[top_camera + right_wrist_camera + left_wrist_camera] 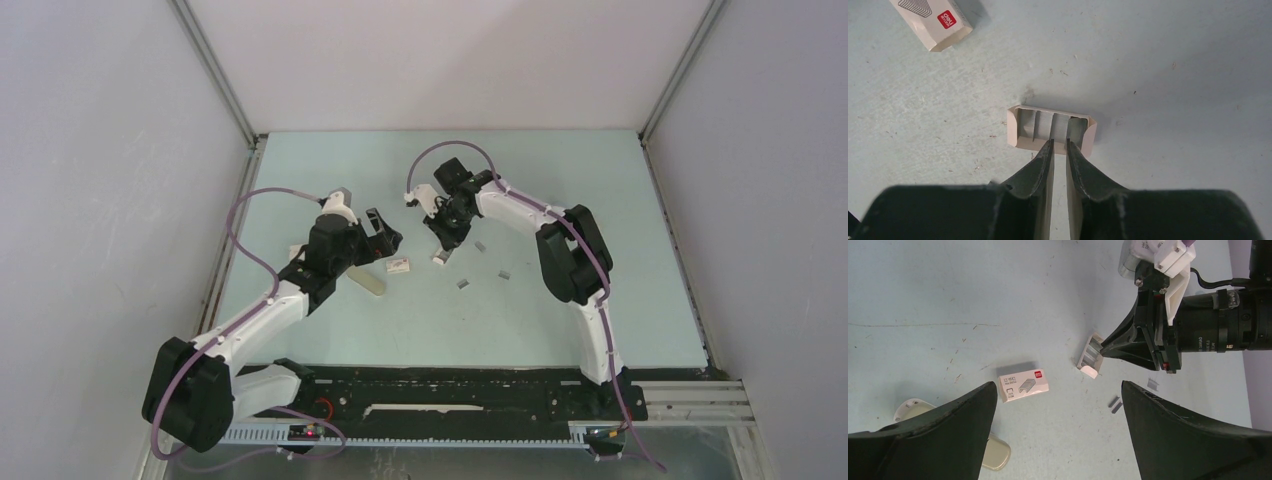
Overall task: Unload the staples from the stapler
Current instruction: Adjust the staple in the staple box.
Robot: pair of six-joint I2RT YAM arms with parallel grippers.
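One stapler point(365, 278), one shut box point(399, 266), one open tray point(1012, 131) with staples point(1060, 126) inside, three loose strips point(504, 273) on the table point(600, 300), your right gripper point(1059, 143) pinched to a slit at the tray wall, hold unclear, left gripper point(1059, 387) wide, empty.

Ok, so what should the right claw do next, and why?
Probably close on a staple strip, then lift straight up a little. The right claw is nearly shut at the wall of the small tray, with no silvery staple strip seen between its tips. Closing on one first, then a gentle lift, should draw it out, so it can join the loose strips already lying nearby. The left claw is wide open and holding nothing.
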